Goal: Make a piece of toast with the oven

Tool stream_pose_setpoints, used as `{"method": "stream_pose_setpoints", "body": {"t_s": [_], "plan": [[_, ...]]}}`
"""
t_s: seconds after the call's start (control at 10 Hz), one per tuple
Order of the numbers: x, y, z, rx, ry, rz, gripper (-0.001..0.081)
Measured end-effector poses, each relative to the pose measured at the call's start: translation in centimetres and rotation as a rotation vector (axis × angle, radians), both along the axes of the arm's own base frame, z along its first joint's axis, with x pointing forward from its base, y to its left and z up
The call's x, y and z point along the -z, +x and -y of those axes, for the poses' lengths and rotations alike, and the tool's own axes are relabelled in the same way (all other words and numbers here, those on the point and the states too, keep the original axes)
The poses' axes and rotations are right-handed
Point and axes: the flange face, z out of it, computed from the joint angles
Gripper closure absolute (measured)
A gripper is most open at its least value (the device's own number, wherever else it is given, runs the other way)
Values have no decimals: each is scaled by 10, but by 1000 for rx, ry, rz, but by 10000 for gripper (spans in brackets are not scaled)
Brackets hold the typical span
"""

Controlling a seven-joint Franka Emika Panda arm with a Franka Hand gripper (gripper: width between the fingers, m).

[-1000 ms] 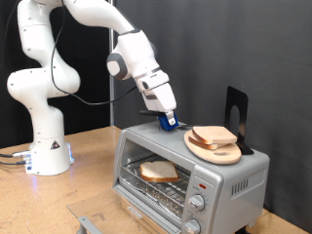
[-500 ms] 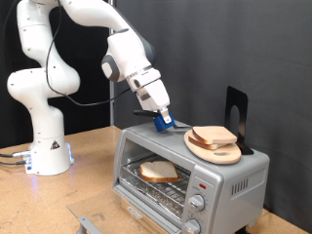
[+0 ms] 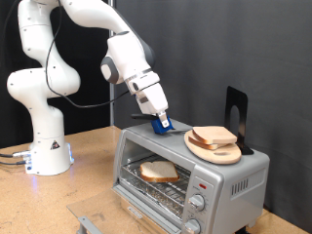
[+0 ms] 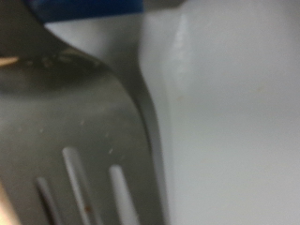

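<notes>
The oven (image 3: pixel 190 174) stands at the exterior view's lower right. The piece of toast (image 3: pixel 158 173) lies flat on the wire rack inside it. My gripper (image 3: pixel 162 124), with blue fingertips, hangs just above the back left part of the oven's top, apart from the toast. A spatula shows between its fingers. The wrist view is a blurred close-up of a slotted metal spatula (image 4: pixel 75 131), with a blue fingertip (image 4: pixel 84 7) at the frame's edge.
A round wooden plate (image 3: pixel 213 151) with two other bread slices (image 3: pixel 214 136) sits on the oven's top, to the gripper's right in the exterior view. A black stand (image 3: pixel 235 109) rises behind it. Two knobs (image 3: pixel 198 204) are on the oven's front. The robot's base (image 3: pixel 44 146) is at the left.
The gripper has shifted a little towards the exterior view's left over the oven's top. The toast and the plate have not moved.
</notes>
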Motion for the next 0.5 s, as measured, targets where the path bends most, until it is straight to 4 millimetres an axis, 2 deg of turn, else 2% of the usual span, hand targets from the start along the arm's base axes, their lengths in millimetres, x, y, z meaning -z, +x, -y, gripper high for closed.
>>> {"method": "stream_pose_setpoints", "body": {"t_s": [0.2,0.5], "plan": [[2,0,-4,12,26,88,-2],[3,5,-8,16,38,102,-2]]}}
